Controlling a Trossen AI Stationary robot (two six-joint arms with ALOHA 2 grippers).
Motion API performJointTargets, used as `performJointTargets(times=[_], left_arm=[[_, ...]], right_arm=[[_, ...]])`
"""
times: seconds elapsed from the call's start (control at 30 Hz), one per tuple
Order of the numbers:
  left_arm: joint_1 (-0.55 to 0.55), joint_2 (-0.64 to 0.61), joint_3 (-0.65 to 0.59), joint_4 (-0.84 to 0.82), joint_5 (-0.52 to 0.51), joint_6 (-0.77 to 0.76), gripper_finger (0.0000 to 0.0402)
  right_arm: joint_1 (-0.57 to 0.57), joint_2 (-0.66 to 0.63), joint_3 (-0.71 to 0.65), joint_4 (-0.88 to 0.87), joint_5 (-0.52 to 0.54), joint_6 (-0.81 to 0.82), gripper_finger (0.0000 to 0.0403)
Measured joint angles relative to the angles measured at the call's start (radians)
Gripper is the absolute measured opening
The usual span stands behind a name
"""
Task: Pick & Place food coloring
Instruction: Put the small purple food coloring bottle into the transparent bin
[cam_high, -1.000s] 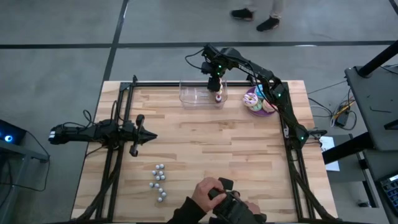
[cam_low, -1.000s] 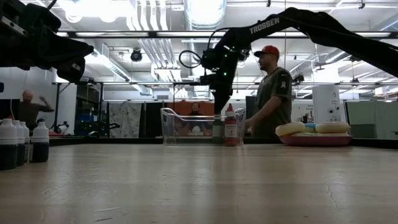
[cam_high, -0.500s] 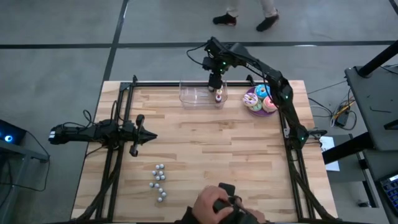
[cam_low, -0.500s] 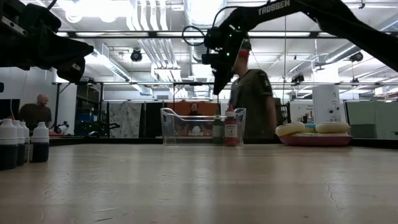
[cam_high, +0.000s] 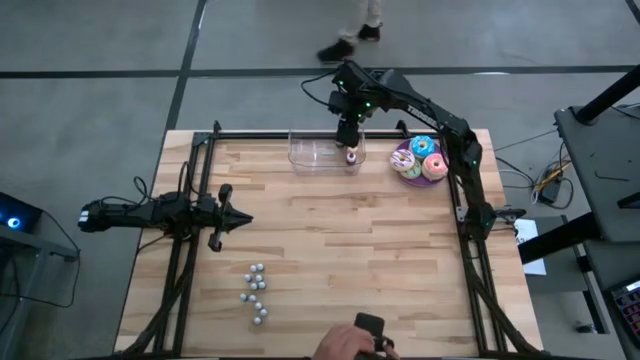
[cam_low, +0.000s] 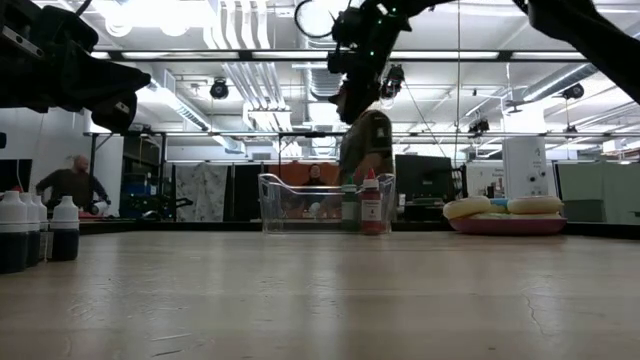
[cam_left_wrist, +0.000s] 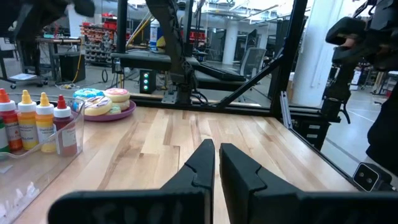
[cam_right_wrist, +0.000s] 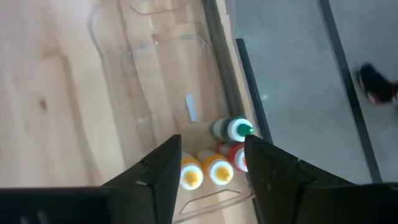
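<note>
The food coloring bottles (cam_right_wrist: 217, 168) stand upright on their bases inside a clear plastic container (cam_high: 320, 152), at its right end near the table's far edge. Their caps are green, red and yellow. They also show in the low view (cam_low: 371, 207) and the left wrist view (cam_left_wrist: 37, 121). My right gripper (cam_right_wrist: 214, 146) hangs high above them, open and pointing steeply down, touching nothing; the high view shows it over the container (cam_high: 348, 128). My left gripper (cam_high: 240, 219) rests shut and level at the table's left side (cam_left_wrist: 216, 152).
A purple plate of frosted doughnuts (cam_high: 420, 160) sits right of the container. Small white-capped bottles stand near the front left. A person's hand (cam_high: 358, 340) holds a dark object at the near edge. The same bottles (cam_low: 30, 232) stand at the low view's left.
My right gripper has risen up from the bottles in the container, which stay standing where they were. The person's hand at the near edge has drawn back a little. Someone walks past beyond the far edge.
</note>
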Motion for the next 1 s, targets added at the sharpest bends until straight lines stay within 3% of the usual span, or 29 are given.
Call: performJointTargets(times=[0.27,0.63,1.0], left_arm=[[0.0,0.0,0.0,0.0,0.0,0.0,0.0],[0.0,0.0,0.0,0.0,0.0,0.0,0.0],[0.0,0.0,0.0,0.0,0.0,0.0,0.0]], right_arm=[[0.02,-0.131,-0.163,0.063,-0.008,0.007,0.0105],[0.061,-0.44,-0.621,0.413,-0.077,0.007,0.0017],[0.115,-0.693,-0.967,0.676,-0.082,0.015,0.0008]])
